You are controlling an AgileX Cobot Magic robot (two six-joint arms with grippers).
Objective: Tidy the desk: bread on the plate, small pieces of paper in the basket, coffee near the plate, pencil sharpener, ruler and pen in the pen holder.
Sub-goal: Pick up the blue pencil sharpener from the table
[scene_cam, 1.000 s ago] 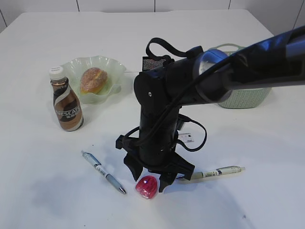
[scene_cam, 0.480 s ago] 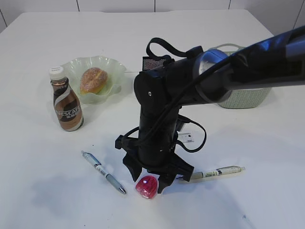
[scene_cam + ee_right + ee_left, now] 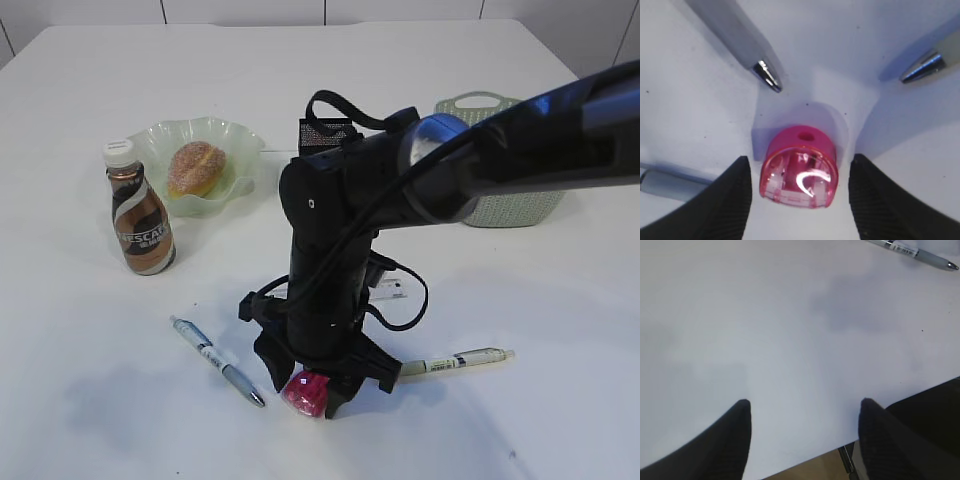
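since a second earlier the right gripper [image 3: 305, 392] had dropped lower, until its spread jaws straddled the pink pencil sharpener [image 3: 799, 174] without touching it. two pens [image 3: 217, 360] lay just beside the sharpener, their tips pointing at it. the small rounded shell might have squirted out if the fingers closed off-centre. the left gripper [image 3: 802, 432] hung wide open, empty, well apart from the sharpener.

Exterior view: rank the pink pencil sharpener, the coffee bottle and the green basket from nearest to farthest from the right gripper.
1. Pencil sharpener: between the open fingers of the right gripper, front centre.
2. Coffee bottle: standing to the left, beside the plate.
3. Basket: far right, behind the arm.
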